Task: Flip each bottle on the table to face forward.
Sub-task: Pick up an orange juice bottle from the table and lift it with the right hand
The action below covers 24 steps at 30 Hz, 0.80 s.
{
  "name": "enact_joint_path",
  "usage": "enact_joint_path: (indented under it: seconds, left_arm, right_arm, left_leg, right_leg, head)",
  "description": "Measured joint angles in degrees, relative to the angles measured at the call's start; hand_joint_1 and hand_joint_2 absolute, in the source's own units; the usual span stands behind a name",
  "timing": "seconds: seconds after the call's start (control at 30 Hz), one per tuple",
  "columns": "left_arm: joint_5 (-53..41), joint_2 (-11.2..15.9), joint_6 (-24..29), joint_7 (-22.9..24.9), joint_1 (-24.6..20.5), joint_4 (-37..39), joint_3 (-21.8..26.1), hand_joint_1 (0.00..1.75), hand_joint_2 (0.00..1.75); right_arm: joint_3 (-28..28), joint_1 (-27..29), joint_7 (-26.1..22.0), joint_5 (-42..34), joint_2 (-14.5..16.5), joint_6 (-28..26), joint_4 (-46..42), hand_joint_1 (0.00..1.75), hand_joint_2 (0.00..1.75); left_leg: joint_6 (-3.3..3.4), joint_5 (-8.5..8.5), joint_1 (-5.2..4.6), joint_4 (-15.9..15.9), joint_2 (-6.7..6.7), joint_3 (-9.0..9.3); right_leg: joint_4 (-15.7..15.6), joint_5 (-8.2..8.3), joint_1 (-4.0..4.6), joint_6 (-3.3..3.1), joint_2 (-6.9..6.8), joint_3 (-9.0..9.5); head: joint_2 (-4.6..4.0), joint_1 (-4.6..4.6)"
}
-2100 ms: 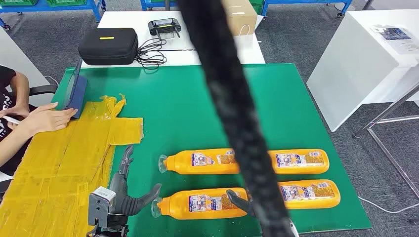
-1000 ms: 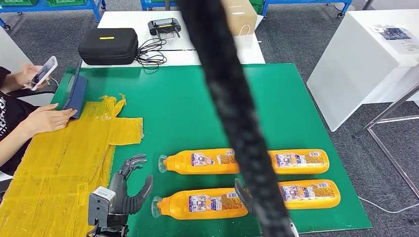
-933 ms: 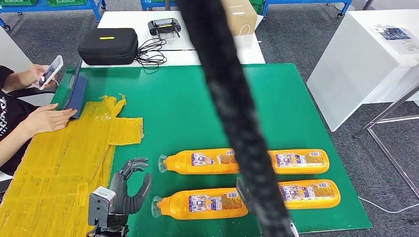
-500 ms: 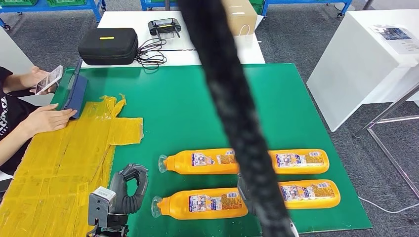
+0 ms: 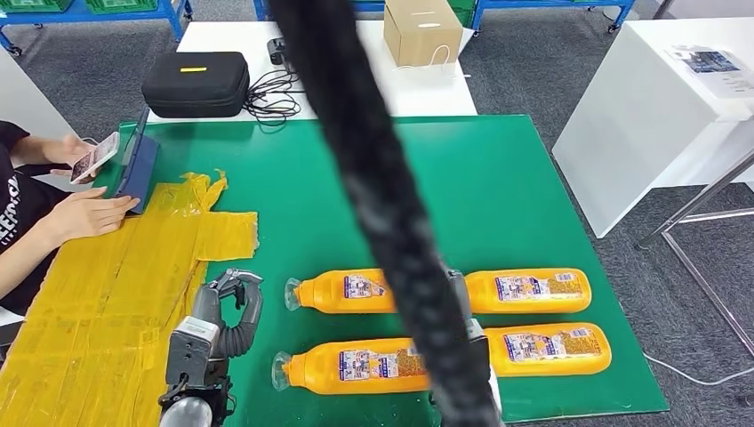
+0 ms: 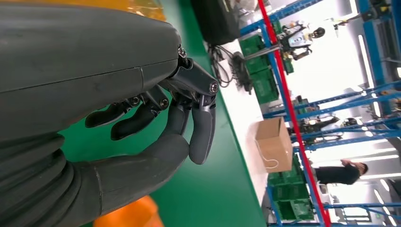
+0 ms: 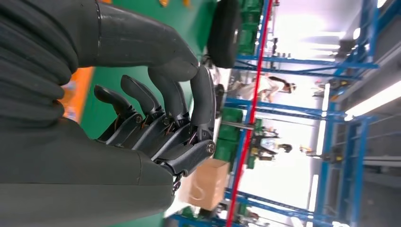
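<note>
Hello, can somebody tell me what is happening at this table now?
A humanoid robot works at the green mat, where four orange bottles lie on their sides in two rows. Its left hand sits beside the bottles with fingers curled, holding nothing. The right hand is curled and empty too. A person sits at the side with a phone.

four bottles (image 5: 354,291) lying in two rows on tabletop (image 5: 498,196); left hand (image 5: 233,307) just left of them
</note>
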Motion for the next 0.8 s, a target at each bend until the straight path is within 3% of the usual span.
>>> enact_joint_path:
  seconds: [0.27,0.3,0.4,0.43,0.53,0.63,0.8]
  left_arm:
    - [0.0,0.0,-0.4,-0.7,-4.1,1.7,-1.0,1.75,1.75]
    - [0.1,0.0,-0.4,-0.7,-4.4,1.9,-1.0,1.43,1.75]
    - [0.2,0.0,-0.6,-1.1,-5.0,2.4,-1.1,0.12,1.75]
    - [0.4,0.0,-0.6,-1.2,-5.1,2.5,-1.1,0.00,1.75]
    - [1.2,0.0,-0.6,-1.6,-5.0,2.5,-1.2,0.00,1.75]
    - [1.9,0.0,-1.0,-1.5,-4.9,2.5,-1.1,0.00,1.75]
    - [2.3,0.0,-1.7,-1.2,-4.6,2.5,-1.0,0.00,1.75]
  right_arm:
    - [3.5,-3.9,-1.1,2.6,-0.2,-1.5,-0.9,1.75,1.75]
    - [3.9,-4.2,-1.1,2.7,-0.3,-1.7,-1.1,1.64,1.75]
    - [4.7,-4.8,-0.9,3.1,-0.5,-2.1,-1.5,0.34,1.75]
    - [4.8,-4.9,-0.5,3.5,-0.5,-2.4,-1.5,0.00,1.75]
    - [5.2,-5.4,3.6,7.6,-0.8,-3.7,-1.2,0.00,1.75]
    - [5.7,-7.4,9.8,16.6,-1.9,-4.5,1.4,0.00,1.75]
    - [6.2,-10.3,14.8,26.5,-3.5,-5.2,5.6,0.00,1.75]
  left_leg:
    - [-0.03,0.07,0.00,0.0,0.00,-0.11]
    - [-0.03,0.07,0.00,0.0,0.00,-0.12]
    - [-0.03,0.07,0.00,0.0,0.00,-0.13]
    - [-0.03,0.07,0.00,0.0,0.00,-0.13]
    - [-0.03,0.07,0.00,0.0,0.01,-0.14]
    - [-0.03,0.07,0.00,0.0,0.00,-0.14]
    - [-0.02,0.08,0.00,0.0,-0.04,-0.15]
  right_leg:
    - [0.0,0.04,-0.01,0.03,0.00,0.13]
    - [0.0,0.03,-0.01,0.03,0.00,0.12]
    - [0.0,0.03,0.00,0.03,0.01,0.10]
    - [0.0,0.03,0.00,0.03,0.01,0.10]
    - [0.1,0.03,0.00,0.03,0.01,0.10]
    - [0.1,0.03,0.00,0.03,0.00,0.11]
    - [0.1,0.04,0.00,0.03,-0.04,0.14]
  head:
    - [0.00,0.01]
    - [0.00,0.00]
    - [0.00,0.00]
    - [0.00,0.00]
    - [0.00,0.01]
    - [0.00,0.01]
    - [0.00,0.00]
